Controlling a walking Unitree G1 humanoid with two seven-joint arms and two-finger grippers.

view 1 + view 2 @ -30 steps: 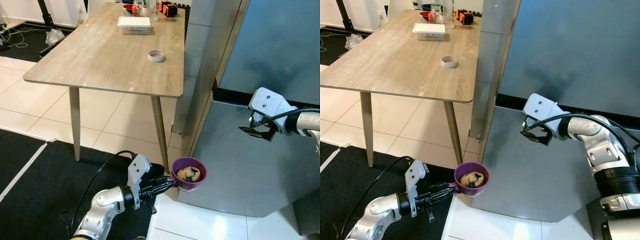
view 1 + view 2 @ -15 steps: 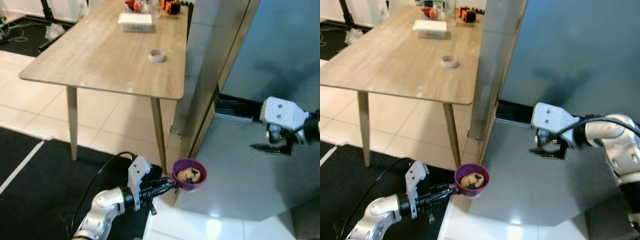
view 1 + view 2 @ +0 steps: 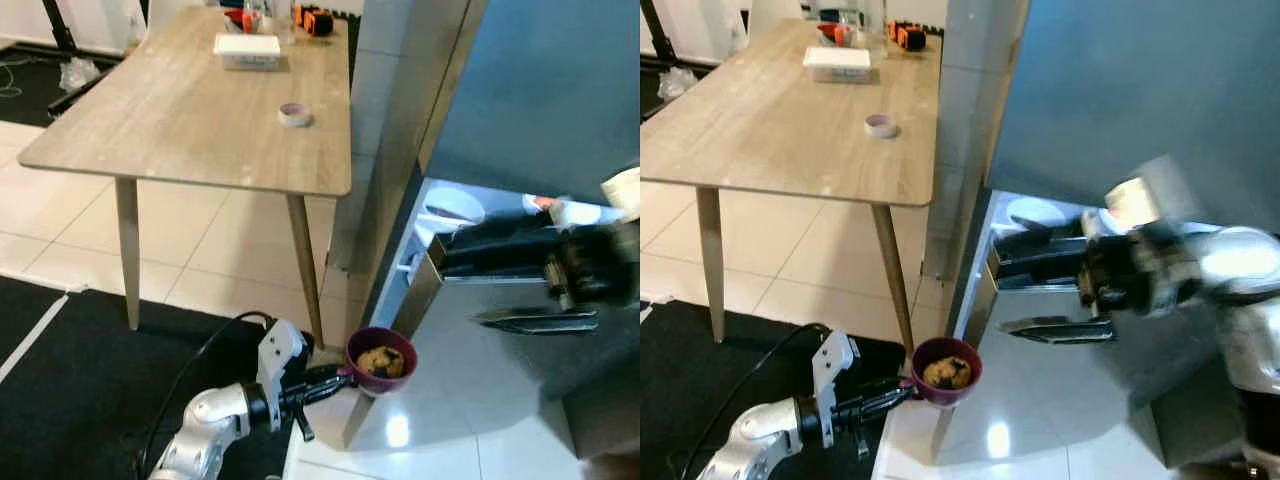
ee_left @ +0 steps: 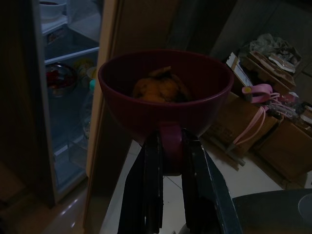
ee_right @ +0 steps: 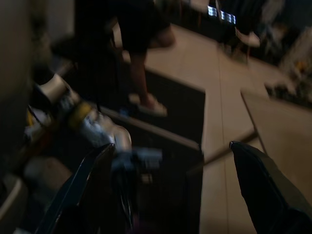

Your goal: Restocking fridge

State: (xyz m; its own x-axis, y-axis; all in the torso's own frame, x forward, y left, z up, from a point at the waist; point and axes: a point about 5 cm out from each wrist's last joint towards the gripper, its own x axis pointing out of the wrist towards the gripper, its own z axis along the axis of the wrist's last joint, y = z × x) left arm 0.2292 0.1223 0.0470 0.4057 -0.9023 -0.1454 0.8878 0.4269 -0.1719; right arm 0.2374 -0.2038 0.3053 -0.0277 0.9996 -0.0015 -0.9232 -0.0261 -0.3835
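Left eye view: fridge door (image 3: 520, 350) ajar; right gripper (image 3: 535, 320) spread, blurred. Left gripper (image 3: 335, 376) clamped on bowl (image 3: 381, 359). Remaining: bowl inside, door shut.

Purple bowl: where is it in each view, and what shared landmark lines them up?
Left eye: purple bowl bottom centre, beside the fridge door's edge.
Right eye: bottom centre.
Left wrist: centre, held by its handle.
Right wrist: cannot make it out.
Landmark: table leg above the bowl.

A wooden table (image 3: 180, 120) carries a tape roll (image 3: 293, 114) and white box (image 3: 246, 48).
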